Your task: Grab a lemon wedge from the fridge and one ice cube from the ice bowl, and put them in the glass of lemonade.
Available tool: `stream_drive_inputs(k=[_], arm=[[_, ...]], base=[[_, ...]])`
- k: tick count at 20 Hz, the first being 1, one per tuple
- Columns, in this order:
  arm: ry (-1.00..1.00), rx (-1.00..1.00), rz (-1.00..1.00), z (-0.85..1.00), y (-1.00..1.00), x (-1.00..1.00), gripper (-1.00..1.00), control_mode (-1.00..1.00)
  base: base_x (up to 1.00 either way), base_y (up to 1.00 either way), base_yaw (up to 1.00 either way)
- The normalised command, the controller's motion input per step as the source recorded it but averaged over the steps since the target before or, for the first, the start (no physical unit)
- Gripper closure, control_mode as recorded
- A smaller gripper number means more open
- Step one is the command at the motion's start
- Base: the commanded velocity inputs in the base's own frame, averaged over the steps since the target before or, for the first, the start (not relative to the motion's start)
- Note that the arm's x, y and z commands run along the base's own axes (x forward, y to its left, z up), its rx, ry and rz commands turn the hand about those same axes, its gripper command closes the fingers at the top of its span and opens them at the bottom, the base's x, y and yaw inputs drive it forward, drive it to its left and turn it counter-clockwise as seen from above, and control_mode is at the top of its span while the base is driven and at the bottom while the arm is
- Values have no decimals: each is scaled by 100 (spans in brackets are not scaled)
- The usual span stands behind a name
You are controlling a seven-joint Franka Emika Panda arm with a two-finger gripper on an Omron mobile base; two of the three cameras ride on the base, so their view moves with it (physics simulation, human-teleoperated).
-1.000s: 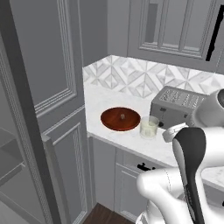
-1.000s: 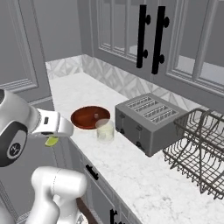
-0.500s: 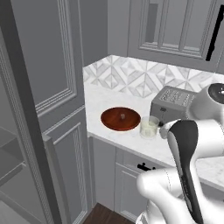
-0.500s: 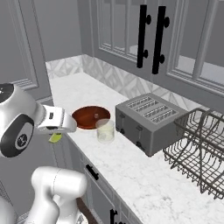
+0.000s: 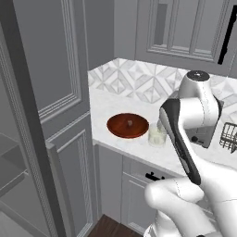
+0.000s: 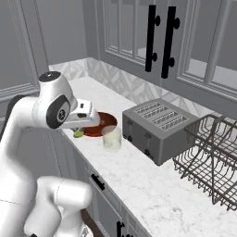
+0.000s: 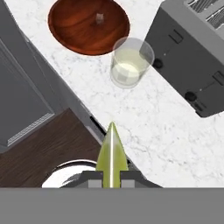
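Note:
My gripper (image 7: 111, 177) is shut on the lemon wedge (image 7: 111, 153), a yellow-green sliver that sticks up between the dark fingertips (image 7: 94, 179). In the right base view the gripper (image 6: 82, 128) hangs over the counter's front edge with the wedge (image 6: 78, 134) under it, left of the glass of lemonade (image 6: 111, 138). The glass (image 7: 130, 63) stands ahead of the gripper, beside the reddish-brown ice bowl (image 7: 78, 30). One ice cube (image 7: 99, 18) lies in that bowl. In the left base view the bowl (image 5: 120, 129), its cube (image 5: 130, 123) and the glass (image 5: 156, 135) sit just left of my arm.
A grey toaster (image 6: 159, 127) stands right of the glass, with a wire dish rack (image 6: 213, 162) beyond it. The fridge (image 5: 14, 152) stands open at the far left with its shelves showing. Cabinet fronts (image 7: 22, 96) and wood floor (image 7: 39, 148) lie below the counter edge.
The arm has swung right, toward the counter, carrying the lemon wedge closer to the glass. Bowl, glass and toaster have stayed in place.

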Motion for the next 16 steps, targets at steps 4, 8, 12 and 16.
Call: stream_drive_inputs(k=[4,8,12,16], arm=[[2,0,0,-58,-33,100,100,-100],[0,11,0,-47,-23,100,100,-100],[6,-1,0,-31,4,39,100,-100],[0,0,0,-23,0,22,100,-100]], base=[[0,0,0],[0,0,0],[0,0,0],[0,0,0]])
